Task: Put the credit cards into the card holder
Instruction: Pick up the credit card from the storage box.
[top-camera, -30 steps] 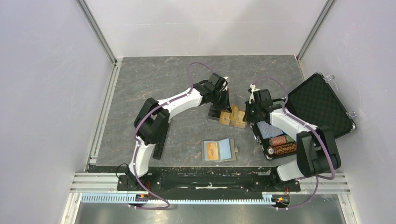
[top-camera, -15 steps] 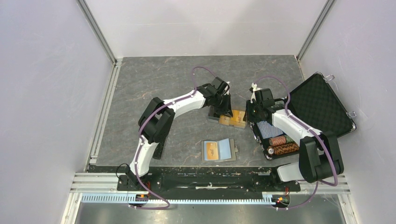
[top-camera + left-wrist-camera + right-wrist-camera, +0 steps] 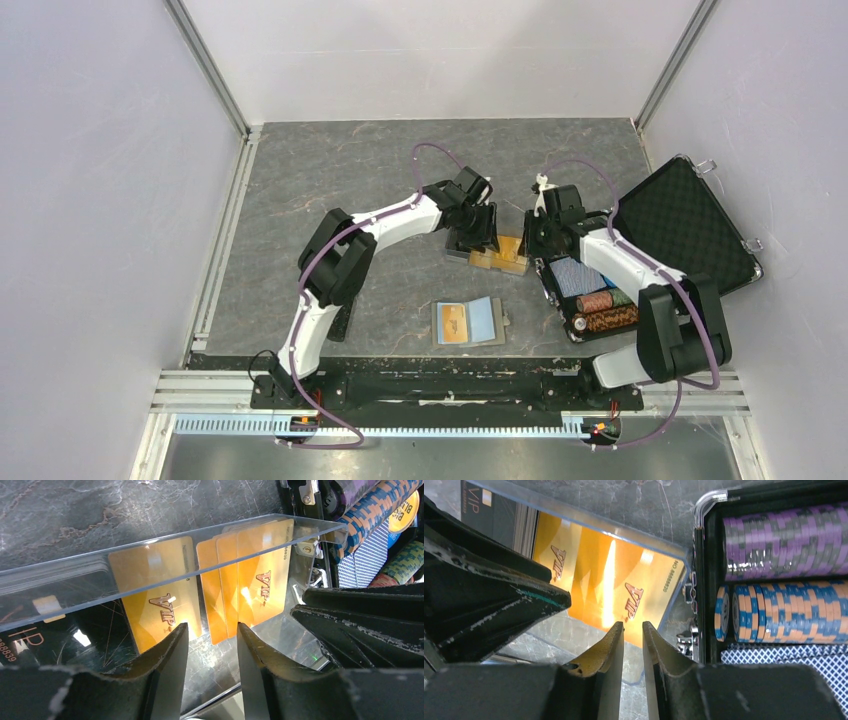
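A: Left gripper?
B: Fingers parted, nothing between them. It hangs over the clear tray. The gold cards lie flat in the tray just past its fingertips, several overlapping and one apart. The black card is off to one side of that finger, in the same tray.

A: Right gripper?
B: A narrow slit between the fingers, empty. It grips nothing. Gold cards sit right beyond the tips, and the left gripper's fingers are close alongside. The chip case with its poker chips is hard by on its other side.

A: Card holder?
B: Lying open on the table, well back from both grippers toward the arm bases. An orange-gold patch shows on one half, pale blue on the other.
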Available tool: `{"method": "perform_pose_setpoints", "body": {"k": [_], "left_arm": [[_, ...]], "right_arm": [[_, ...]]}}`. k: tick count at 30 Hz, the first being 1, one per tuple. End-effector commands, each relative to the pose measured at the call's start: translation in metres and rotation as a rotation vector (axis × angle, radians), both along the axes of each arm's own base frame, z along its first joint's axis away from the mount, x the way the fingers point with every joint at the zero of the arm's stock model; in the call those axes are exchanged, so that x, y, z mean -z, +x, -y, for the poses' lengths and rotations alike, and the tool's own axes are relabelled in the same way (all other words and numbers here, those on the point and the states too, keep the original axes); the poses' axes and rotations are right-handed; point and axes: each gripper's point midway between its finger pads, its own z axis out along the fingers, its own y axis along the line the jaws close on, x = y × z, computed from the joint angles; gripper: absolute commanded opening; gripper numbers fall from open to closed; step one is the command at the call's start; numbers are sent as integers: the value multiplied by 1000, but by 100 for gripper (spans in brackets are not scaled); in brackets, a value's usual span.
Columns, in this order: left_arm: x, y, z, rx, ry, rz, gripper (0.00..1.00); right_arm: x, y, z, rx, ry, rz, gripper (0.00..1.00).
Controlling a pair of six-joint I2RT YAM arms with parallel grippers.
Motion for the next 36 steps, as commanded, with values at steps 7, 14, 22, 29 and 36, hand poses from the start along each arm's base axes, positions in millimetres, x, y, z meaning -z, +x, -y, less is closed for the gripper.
{"method": "perform_pose_setpoints", "body": {"k": [7, 14, 22, 29, 36], "left_arm": [[4, 14, 15, 16, -30, 6, 51], [18, 11, 18, 15, -24, -24, 43], [6, 13, 14, 17, -8, 12, 2], [-13, 16, 2, 23, 38, 61, 2], [-32, 18, -1, 19, 23, 87, 2]], "right_arm": [[2, 28, -12, -32, 13, 13, 8], [30, 19, -6, -20, -36, -54, 0], [38, 11, 0, -8, -64, -76, 0], [35, 12, 6, 4, -100, -77, 0], [35, 12, 15, 8, -161, -94, 0]]}}
